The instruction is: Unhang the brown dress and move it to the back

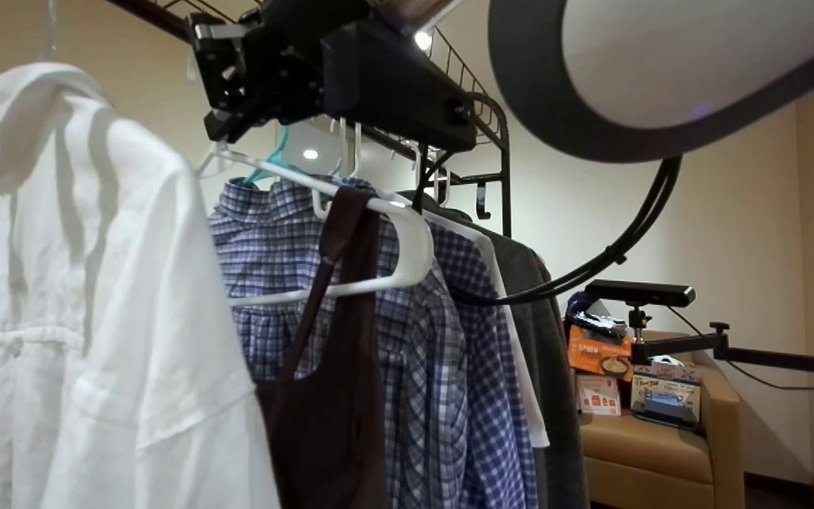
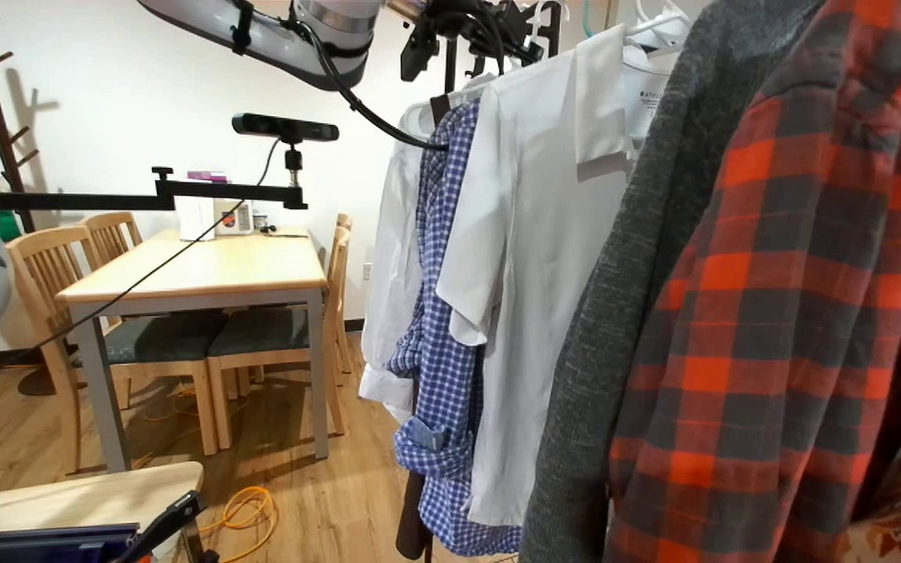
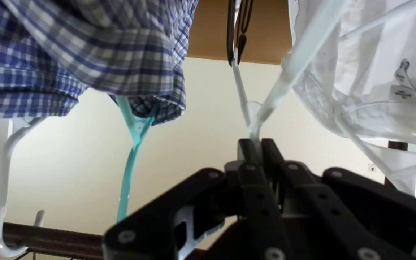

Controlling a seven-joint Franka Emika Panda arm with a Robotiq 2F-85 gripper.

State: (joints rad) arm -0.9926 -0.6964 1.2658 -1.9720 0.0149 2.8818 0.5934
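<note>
"Fingers [image 3: 272,153] wide or narrow?"

"Narrow. In the wrist view the Robotiq gripper [image 3: 255,144] pinches the neck of a white plastic hanger [image 3: 296,65] between its black tips."

"Where does that leave the brown dress [image 1: 354,367]?"

"Hanging from the white plastic hanger. In an exterior view its straps [image 1: 347,219] lie over one arm of that hanger, near the end, and the scooped neckline drops below the hanger's lower bar."

"Is the hook on the rail [image 3: 67,240]?"

"Can't tell. The gripper covers that part of the hanger."

"And the neighbours?"

"Just beside the hanger on one side is a white collared shirt [image 1: 117,283], which hides one end of it in an exterior view. On the hanger's other side comes a blue-and-white plaid shirt [image 1: 417,367] with its own teal hanger [image 3: 132,159]."

"What hangs farther from the white one?"

"On that same side, farther out from it: a blue gingham shirt [image 2: 450,297], a white short-sleeved shirt [image 2: 544,234], a dark grey garment [image 2: 615,352] and a red-and-grey plaid shirt [image 2: 732,352]."

"Anything else around?"

"Well apart from the hanger, a tan armchair [image 1: 647,445] bears food packages [image 1: 598,346] on its seat, and chairs [image 2: 263,336] stand beside a light wooden table [image 2: 255,266]."
</note>
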